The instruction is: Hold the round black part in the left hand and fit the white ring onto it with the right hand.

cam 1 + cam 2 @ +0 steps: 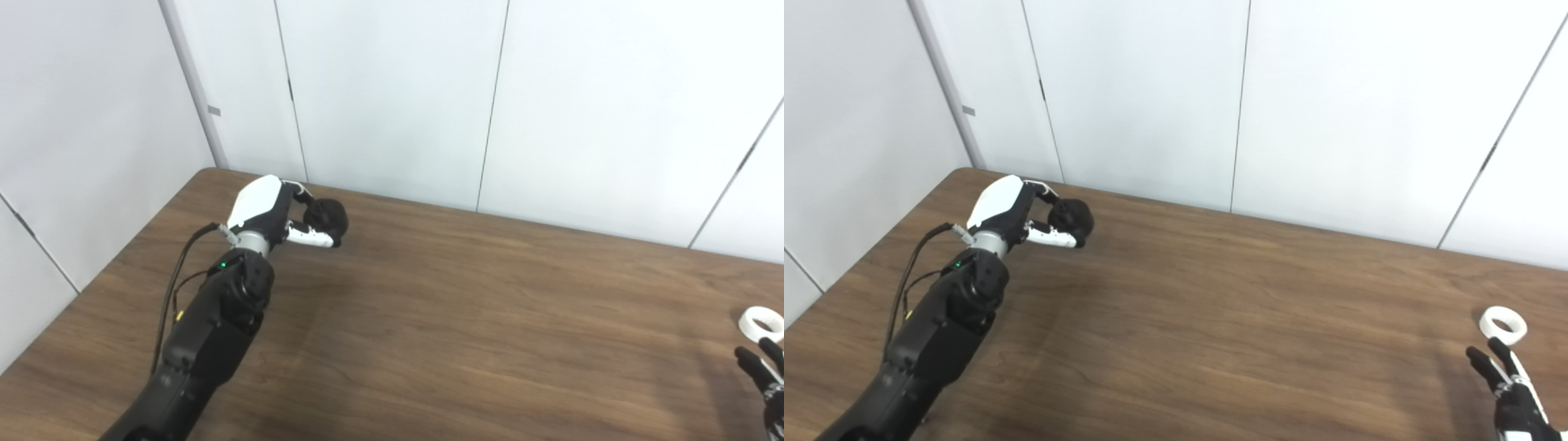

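The round black part (327,217) is at the far left of the brown table (465,318), near the back edge. My left hand (272,214) is curled around it, thumb (309,236) under it and fingers over it; it also shows in the right eye view (1013,214). The white ring (1502,323) lies flat on the table at the far right. My right hand (1513,392) is open, fingers spread, just in front of the ring and apart from it. Only part of the hand shows in the left eye view (762,370).
White wall panels (392,92) stand right behind the table's back edge and along its left side. Bare tabletop lies between the two hands.
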Tool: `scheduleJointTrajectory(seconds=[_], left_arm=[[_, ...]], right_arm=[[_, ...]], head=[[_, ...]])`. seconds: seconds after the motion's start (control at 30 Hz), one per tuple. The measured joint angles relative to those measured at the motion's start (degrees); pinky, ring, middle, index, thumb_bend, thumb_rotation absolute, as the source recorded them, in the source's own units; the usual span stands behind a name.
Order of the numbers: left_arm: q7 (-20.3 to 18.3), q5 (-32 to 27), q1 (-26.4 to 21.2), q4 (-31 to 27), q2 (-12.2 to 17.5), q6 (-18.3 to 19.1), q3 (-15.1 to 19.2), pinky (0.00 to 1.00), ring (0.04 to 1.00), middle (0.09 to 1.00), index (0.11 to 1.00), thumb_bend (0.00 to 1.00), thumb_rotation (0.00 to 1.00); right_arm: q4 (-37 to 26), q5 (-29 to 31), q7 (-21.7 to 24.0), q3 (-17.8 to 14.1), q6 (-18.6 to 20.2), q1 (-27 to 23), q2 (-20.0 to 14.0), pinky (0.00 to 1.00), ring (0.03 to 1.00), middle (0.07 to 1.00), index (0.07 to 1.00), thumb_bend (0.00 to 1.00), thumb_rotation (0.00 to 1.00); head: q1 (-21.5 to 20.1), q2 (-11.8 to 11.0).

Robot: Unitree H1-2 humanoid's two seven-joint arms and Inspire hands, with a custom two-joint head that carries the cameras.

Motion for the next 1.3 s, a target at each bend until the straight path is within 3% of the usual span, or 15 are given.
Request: scheduleJointTrajectory(seconds=[0.1,0.27,0.37,0.5,0.77,0.97,1.3], left_arm=[[-3.5,2.2,1.9,-4.1,-2.6,0.1,1.6,0.82,0.851,0.753,0.481,0.52,0.05],[-7.6,4.6,4.8,-11.1,-5.8,0.4,2.2,0.84,0.878,0.774,0.482,0.52,0.05],[-8.3,4.9,6.1,-14.7,-6.1,0.3,0.8,0.85,0.875,0.776,0.483,0.52,0.05],[-9.6,6.2,8.1,-18.2,-5.9,0.0,-1.9,0.98,0.883,0.767,0.482,0.52,0.05],[-12.2,12.0,12.1,-24.5,-5.8,-1.3,-7.6,1.0,0.87,0.762,0.482,0.52,0.05],[-12.8,13.8,15.0,-26.8,-6.5,-5.4,-10.4,1.0,0.859,0.751,0.481,0.52,0.05],[-12.1,15.4,16.6,-26.1,-9.7,-10.6,-11.9,1.0,0.851,0.752,0.482,0.52,0.05]], right_arm=[[-0.1,-0.9,-0.1,0.2,0.1,0.0,0.0,1.0,0.919,0.878,0.932,0.66,0.97],[-0.1,-1.2,-0.3,0.4,0.1,0.0,0.0,0.99,0.91,0.873,0.93,0.66,0.96],[-0.1,-1.7,-0.4,0.5,0.1,0.0,0.1,0.99,0.905,0.87,0.926,0.66,0.96],[-0.3,-2.7,-1.0,0.8,0.1,0.0,0.2,0.99,0.907,0.877,0.932,0.65,0.98],[-2.5,-4.4,-1.8,2.4,2.2,0.3,3.0,1.0,0.924,0.879,0.939,0.67,0.98],[-3.6,-6.8,-2.9,3.5,4.3,0.3,5.4,1.0,0.939,0.884,0.949,0.63,1.0],[-5.2,-9.3,-4.6,6.1,6.8,0.4,9.3,1.0,0.936,0.893,0.952,0.59,1.0]], head=[[-0.4,0.2],[-1.6,0.7],[-2.9,1.3],[-4.2,1.9],[-8.4,3.7],[-12.9,5.2],[-15.8,7.6]])
